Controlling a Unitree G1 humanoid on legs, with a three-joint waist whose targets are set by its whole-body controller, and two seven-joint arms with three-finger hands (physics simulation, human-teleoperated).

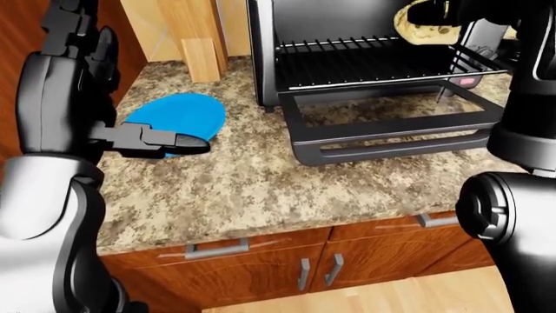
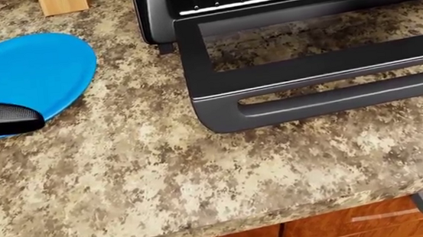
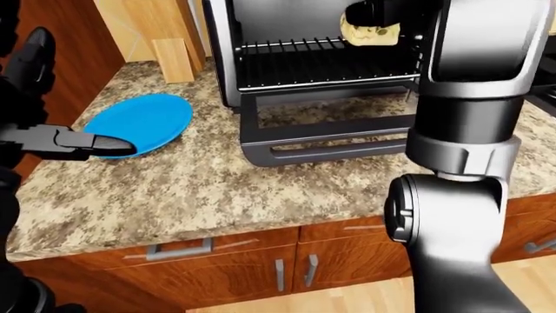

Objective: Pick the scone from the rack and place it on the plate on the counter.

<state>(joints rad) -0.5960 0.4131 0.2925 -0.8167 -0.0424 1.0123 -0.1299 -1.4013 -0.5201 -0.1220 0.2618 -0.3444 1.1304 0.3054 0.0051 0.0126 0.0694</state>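
Observation:
The pale scone [image 3: 369, 27] is held in my right hand [image 3: 375, 14], whose dark fingers close over it a little above the wire rack [image 1: 373, 65] inside the open toaster oven. It also shows in the left-eye view [image 1: 422, 26]. The blue plate [image 1: 178, 111] lies on the granite counter to the left of the oven. My left hand [image 1: 174, 140] is open, with fingers stretched flat over the plate's near edge. In the head view only its dark fingertip [image 2: 8, 118] shows beside the plate [image 2: 26, 68].
The oven's door [image 1: 391, 134] lies folded down flat on the counter [image 2: 125, 178], between the rack and the counter's edge. A wooden block [image 1: 201, 59] stands above the plate against the wall. Cabinet doors with metal handles [image 1: 217, 248] are below.

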